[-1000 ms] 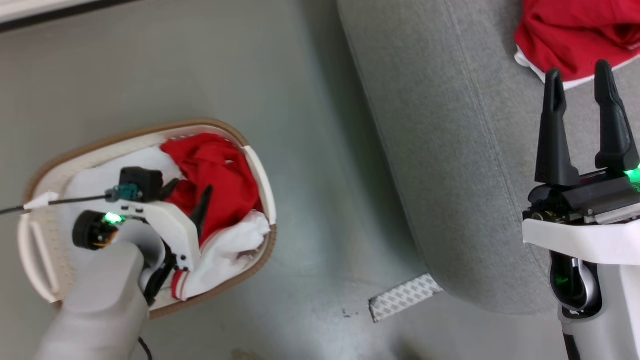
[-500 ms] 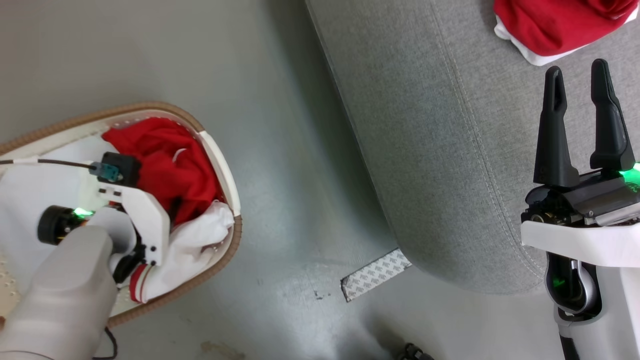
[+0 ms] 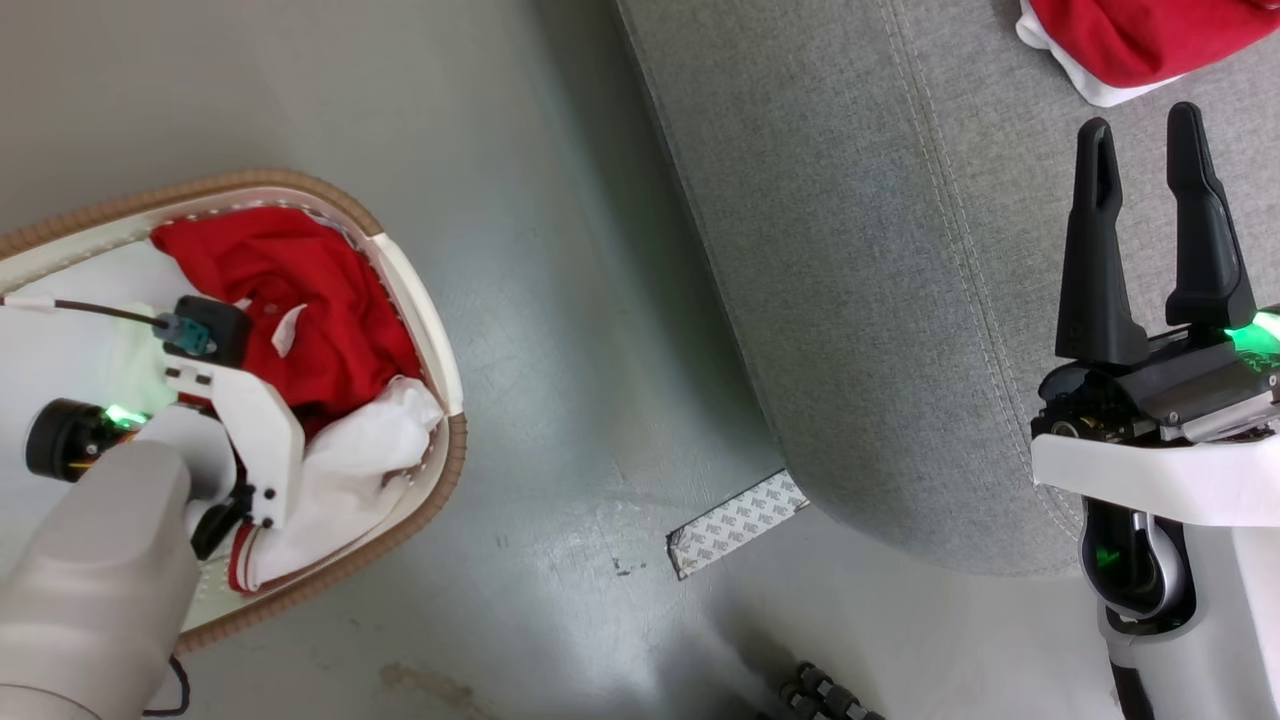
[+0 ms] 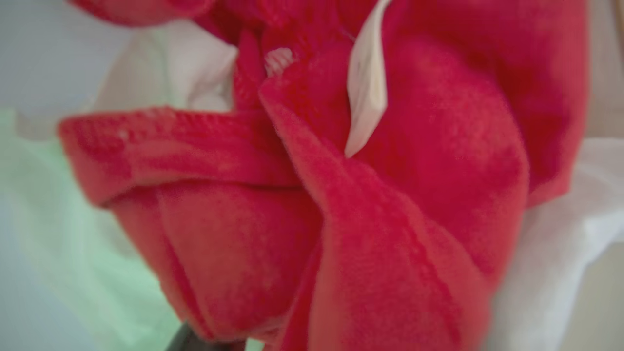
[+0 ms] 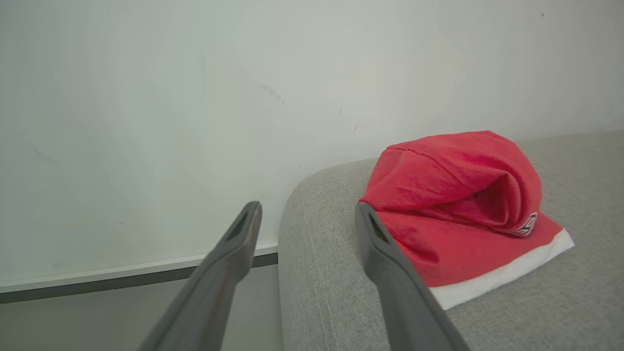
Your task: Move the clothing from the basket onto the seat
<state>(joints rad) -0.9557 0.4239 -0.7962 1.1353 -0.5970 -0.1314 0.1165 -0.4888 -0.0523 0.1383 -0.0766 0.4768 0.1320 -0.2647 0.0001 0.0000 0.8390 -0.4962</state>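
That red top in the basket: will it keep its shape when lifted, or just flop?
Probably floppy: the red top lies crumpled in soft folds. Likely light, since its folds look thin. It may drag the white piece bunched against it.

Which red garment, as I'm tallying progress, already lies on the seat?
The red garment with the white hem, lying on the grey seat; the other red garment is bunched in the basket with white pieces.

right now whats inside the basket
A crumpled red garment, a white piece with red edging, and the white liner lie in the basket. The left arm covers part of it, and anything beneath the clothes is hidden.
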